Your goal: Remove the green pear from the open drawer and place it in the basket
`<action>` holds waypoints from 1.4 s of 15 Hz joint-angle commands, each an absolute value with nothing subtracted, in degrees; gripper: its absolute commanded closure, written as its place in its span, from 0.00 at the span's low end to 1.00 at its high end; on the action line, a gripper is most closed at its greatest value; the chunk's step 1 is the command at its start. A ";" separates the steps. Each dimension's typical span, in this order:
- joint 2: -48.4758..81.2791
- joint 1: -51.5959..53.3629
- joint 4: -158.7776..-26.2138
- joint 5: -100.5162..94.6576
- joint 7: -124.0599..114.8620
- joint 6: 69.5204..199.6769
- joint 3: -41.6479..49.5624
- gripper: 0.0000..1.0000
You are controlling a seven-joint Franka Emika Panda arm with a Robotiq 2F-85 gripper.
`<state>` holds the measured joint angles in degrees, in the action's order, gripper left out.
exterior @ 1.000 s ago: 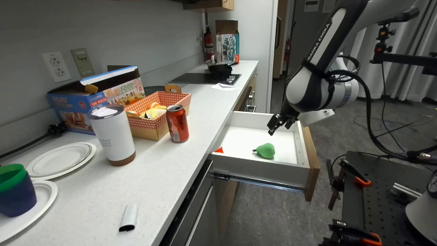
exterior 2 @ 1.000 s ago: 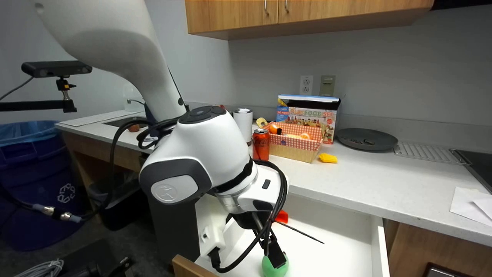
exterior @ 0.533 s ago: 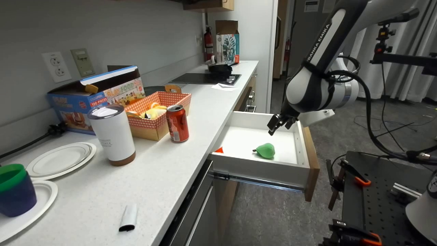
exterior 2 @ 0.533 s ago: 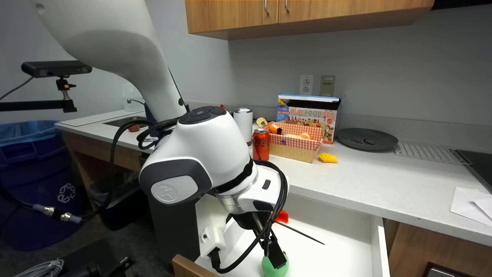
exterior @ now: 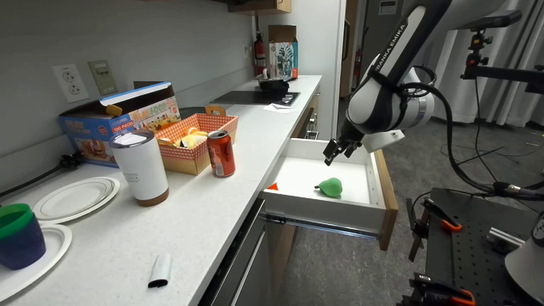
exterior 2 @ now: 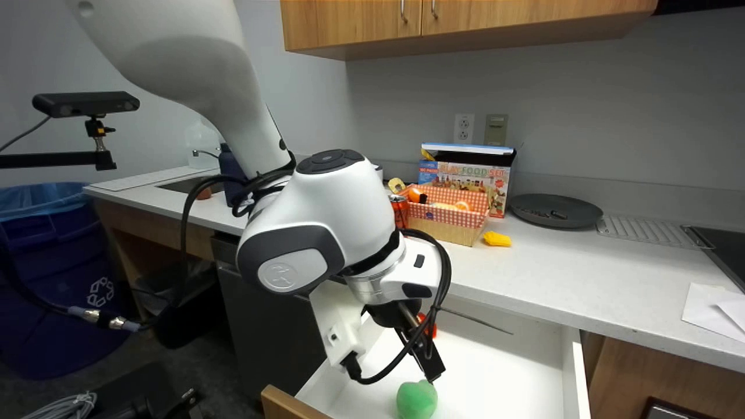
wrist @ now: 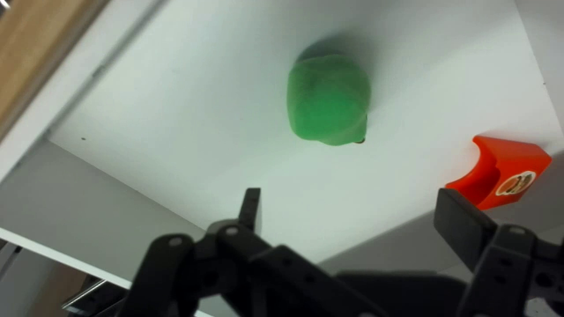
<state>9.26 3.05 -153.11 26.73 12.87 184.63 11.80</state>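
Note:
The green pear (exterior: 330,187) lies on the white floor of the open drawer (exterior: 306,169). It also shows in an exterior view (exterior 2: 416,400) and ahead of the fingertips in the wrist view (wrist: 329,100). My gripper (exterior: 338,158) is over the drawer, above the pear and apart from it. In the wrist view the gripper (wrist: 350,192) is open, its fingers wide apart with nothing between them. The basket (exterior: 182,163), tan with a red checkered lining, stands on the counter holding toy food; it shows in an exterior view too (exterior 2: 445,231).
A red toy piece (wrist: 506,171) lies in the drawer near the counter side. A red can (exterior: 221,154) and a white tumbler (exterior: 140,170) stand beside the basket. A printed box (exterior: 123,127) is behind it. The drawer's wooden front (exterior: 385,199) stands out from the counter.
In the last half second the arm has moved toward the counter and, in an exterior view, slightly up, uncovering more of the pear. The pear has not moved.

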 commanded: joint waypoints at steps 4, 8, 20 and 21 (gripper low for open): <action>19.95 -1.01 -141.06 24.75 14.06 177.67 11.19 0.00; 26.56 -1.80 -135.84 24.60 13.16 173.25 11.35 0.00; 26.43 -9.53 -134.05 12.68 5.83 162.78 5.13 0.65; 25.29 -8.89 -134.83 11.98 5.27 163.29 5.60 0.73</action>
<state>28.69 -8.23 -133.50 14.88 7.63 164.19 6.23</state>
